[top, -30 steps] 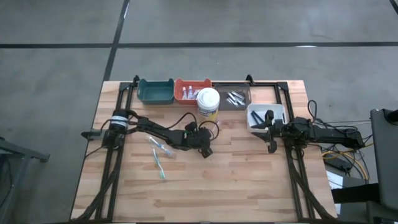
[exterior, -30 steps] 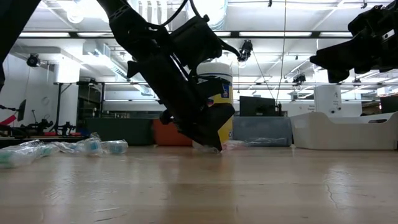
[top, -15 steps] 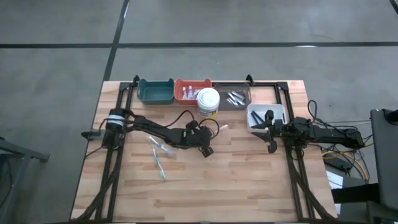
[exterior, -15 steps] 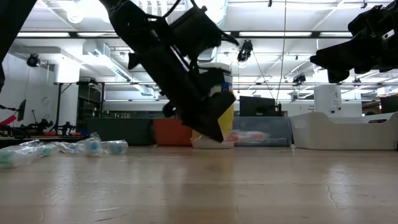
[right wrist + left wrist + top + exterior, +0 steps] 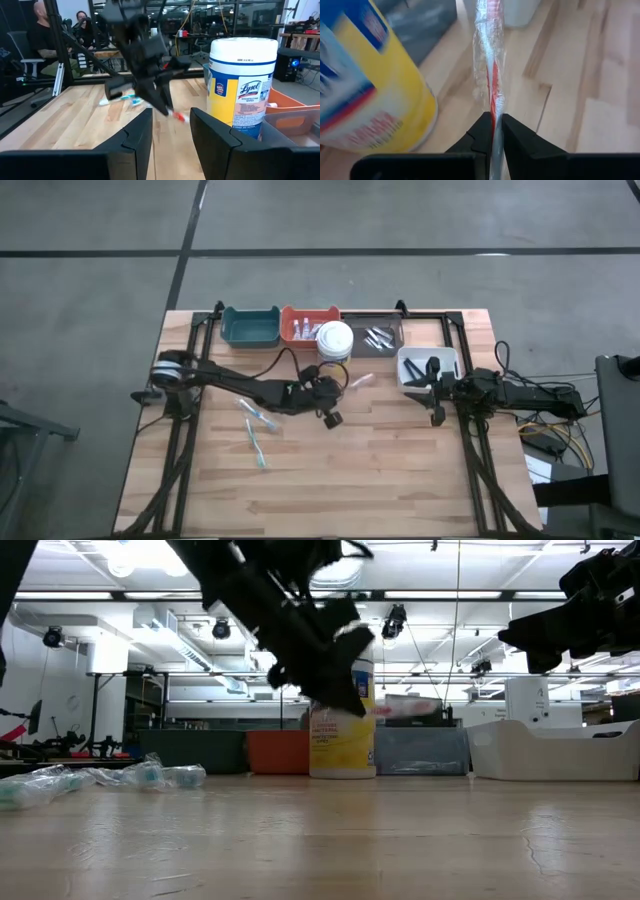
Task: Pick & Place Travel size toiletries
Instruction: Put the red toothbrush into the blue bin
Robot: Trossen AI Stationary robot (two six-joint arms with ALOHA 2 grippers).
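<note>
Left gripper [image 5: 334,394]: raised above the wooden worktop [image 5: 380,470], just beside the white-lidded yellow wipes canister [image 5: 334,342]; jaws clenched on a clear-wrapped pink toothbrush [image 5: 361,380].
Left wrist view: shows the grip itself, the two dark fingers [image 5: 481,134] pinching the pink toothbrush [image 5: 492,75] at one end, wrapper crinkled around the red-pink handle, canister [image 5: 370,85] close alongside.
Low view: shows height, which the high view cannot; toothbrush [image 5: 405,708] held roughly level, clear of the worktop, in front of the canister [image 5: 343,730].
Right wrist view: shows the left gripper [image 5: 167,111] from the far side, toothbrush tip [image 5: 180,117] poking out below it.
Right gripper [image 5: 437,396]: waiting at the worktop's right edge, beside the white rectangular bin [image 5: 447,359]; jaws released, a wide gap between the fingers [image 5: 130,145] in its own wrist view.
Other toiletries: two teal-blue wrapped toothbrushes [image 5: 256,426] lying on the worktop near the left arm; seen in the low view as crinkled packets [image 5: 120,778] at the left.
Bins along the back edge: teal rectangular bin [image 5: 250,326], orange rectangular bin [image 5: 300,320] with small white tubes [image 5: 303,331], dark grey rectangular bin [image 5: 395,328] with silvery pieces [image 5: 377,337].
Room beyond: seated people [image 5: 47,42] visible only in the right wrist view.
</note>
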